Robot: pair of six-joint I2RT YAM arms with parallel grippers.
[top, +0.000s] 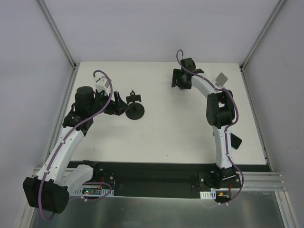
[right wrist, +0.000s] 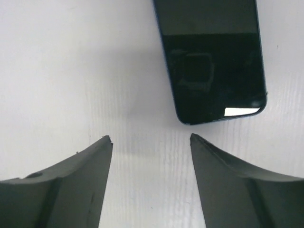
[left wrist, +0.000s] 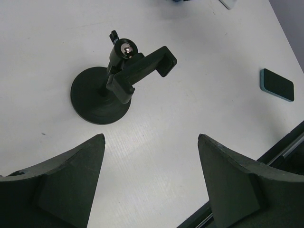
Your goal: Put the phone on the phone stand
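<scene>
The phone (right wrist: pixel 211 61), glossy black with a dark blue rim, lies flat on the white table. Only its near end shows, just beyond my right gripper's tips and to their right. My right gripper (right wrist: pixel 150 137) is open and empty, hovering over bare table. In the top view it (top: pixel 178 81) is at the far back and hides the phone. The black phone stand (top: pixel 135 111) has a round disc base and an upright clamp arm (left wrist: pixel 142 69). It stands left of centre. My left gripper (left wrist: pixel 151 136) is open and empty, just short of the stand, to its left in the top view (top: pixel 118 103).
A second black phone (left wrist: pixel 277 84) with a lighter blue-grey rim lies near the table's front right edge, beside the right arm (top: pixel 236 141). A small silver stand (top: pixel 221 78) sits at the back right. Grey walls enclose the table.
</scene>
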